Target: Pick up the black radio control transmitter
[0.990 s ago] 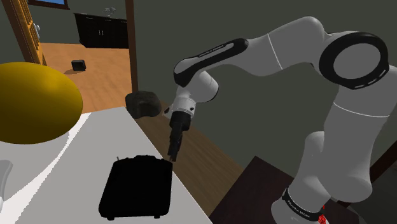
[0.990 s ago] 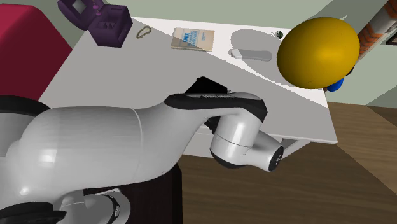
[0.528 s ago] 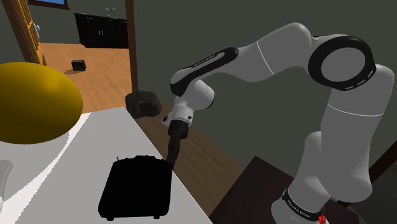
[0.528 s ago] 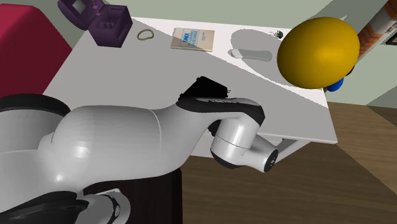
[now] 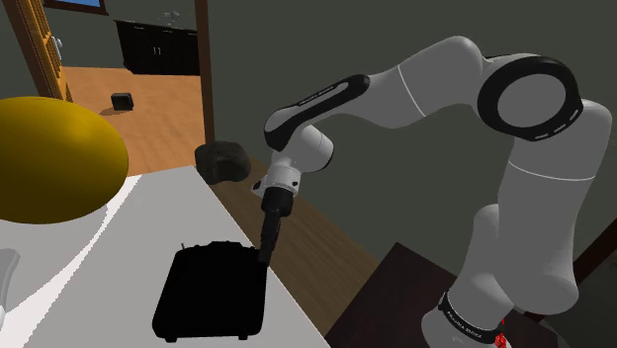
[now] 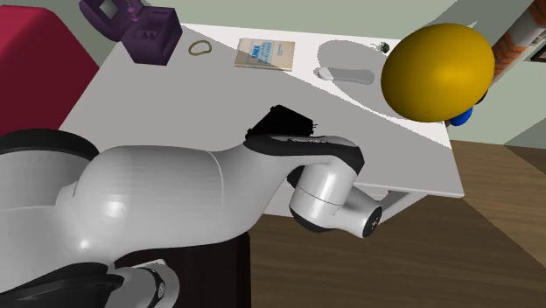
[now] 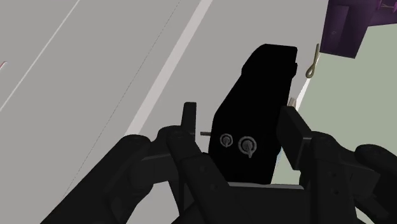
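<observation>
Gripper (image 7: 239, 118) dropped lower, now spread astride black transmitter (image 7: 264, 83) on table (image 7: 95, 70).

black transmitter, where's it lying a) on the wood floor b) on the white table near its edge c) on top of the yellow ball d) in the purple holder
b: the black transmitter lies flat on the white table, close to its edge, the gripper at its end.

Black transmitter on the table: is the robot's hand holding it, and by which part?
Nothing is held yet. The hand is open, its fingers standing either side of the knobbed end of the black transmitter, with a gap beside one finger.
</observation>
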Controlling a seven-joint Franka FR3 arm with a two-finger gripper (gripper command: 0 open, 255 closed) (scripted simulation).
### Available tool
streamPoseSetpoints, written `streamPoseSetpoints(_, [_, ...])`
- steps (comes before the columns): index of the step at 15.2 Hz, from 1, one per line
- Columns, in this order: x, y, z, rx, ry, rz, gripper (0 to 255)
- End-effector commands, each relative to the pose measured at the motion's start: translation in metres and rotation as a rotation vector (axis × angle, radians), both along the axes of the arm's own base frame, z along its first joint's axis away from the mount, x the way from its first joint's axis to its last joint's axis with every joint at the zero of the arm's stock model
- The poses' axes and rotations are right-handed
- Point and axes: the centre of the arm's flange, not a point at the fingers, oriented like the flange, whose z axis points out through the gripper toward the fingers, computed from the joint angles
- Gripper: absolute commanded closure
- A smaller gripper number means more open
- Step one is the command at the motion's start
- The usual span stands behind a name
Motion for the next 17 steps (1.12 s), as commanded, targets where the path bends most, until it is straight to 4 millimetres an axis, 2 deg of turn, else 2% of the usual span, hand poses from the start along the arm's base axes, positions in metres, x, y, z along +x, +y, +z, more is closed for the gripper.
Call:
streamPoseSetpoints(1, [0.000, 0.000, -0.001, -0.001, 0.001, 0.001, 255])
streamPoseSetpoints(3, [0.000, 0.000, -0.001, -0.001, 0.001, 0.001, 255])
streamPoseSetpoints(17, [0.000, 0.000, 0.073, -0.001, 0.001, 0.001, 255])
